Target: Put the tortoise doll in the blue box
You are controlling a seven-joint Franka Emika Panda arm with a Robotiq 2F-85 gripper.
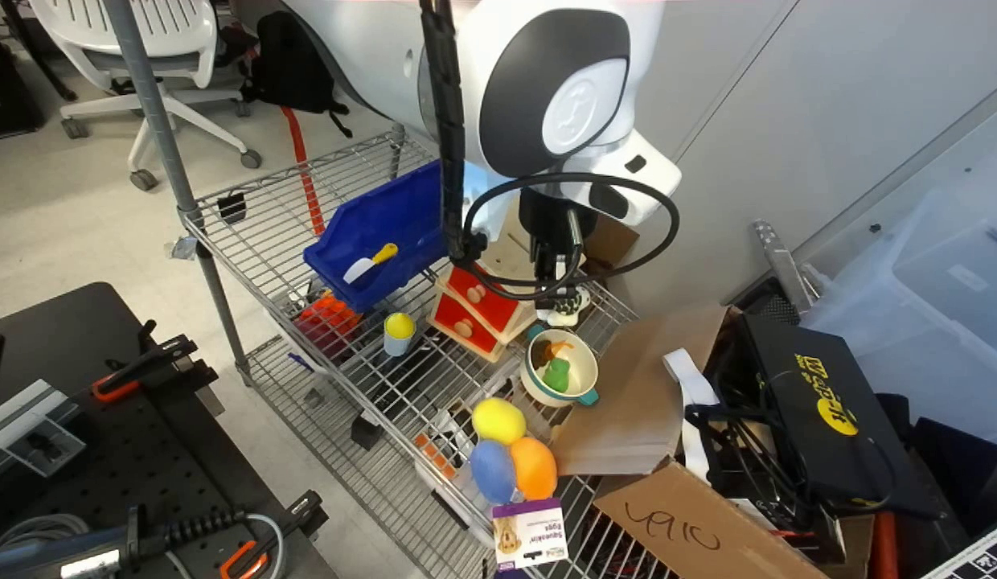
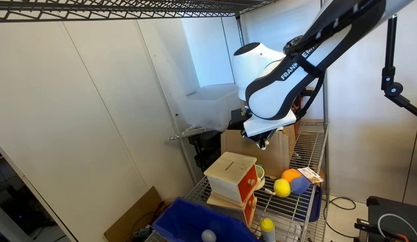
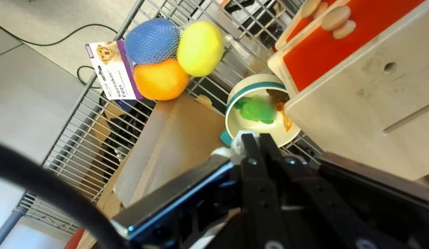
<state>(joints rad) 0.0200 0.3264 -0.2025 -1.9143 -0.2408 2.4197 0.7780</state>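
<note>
The gripper [image 3: 258, 141] has slim, dark, straight-sided fingers [image 3: 249, 152]; these are pressed nearly together and pinch the doll [image 3: 238, 144], a small figure showing white with dark markings, its outline partly hidden at the fingertips; the doll hangs in the air above the wire shelf [image 1: 261, 225], near the bowl [image 3: 247, 83] and well apart from the blue box [image 1: 378, 205]; the bowl is round and cream, with a teal band and teal handles, and contains a green toy [image 3: 252, 109], its detail blurred, an orange toy [image 3: 287, 119] and a brown piece; the blue box is rigid plastic, rectangular, with sloped walls and an upward-facing mouth; a spatula [image 1: 371, 263], white-bladed and yellow-handled, lies inside, bare plastic showing around it; two stacked wooden boxes [image 2: 225, 183], pale and square-edged, with red fronts, round knobs and a slot in the upper lid, stand between the blue box and the bowl; they sit just beside the blue box, and contact cannot be determined; a carton [image 2: 275, 158] presents a flat cardboard wall behind the doll in an exterior view, where free air shows between the doll and the bowl below; a black cable [image 1: 675, 217] forms a wide loop near the gripper; the eggs [image 3: 169, 69], rounded and held in fine mesh with a printed card [image 3: 112, 74], lie at the shelf edge; a cylindrical can [image 1: 397, 342] with a yellow top stands upright before the red fronts.
</note>
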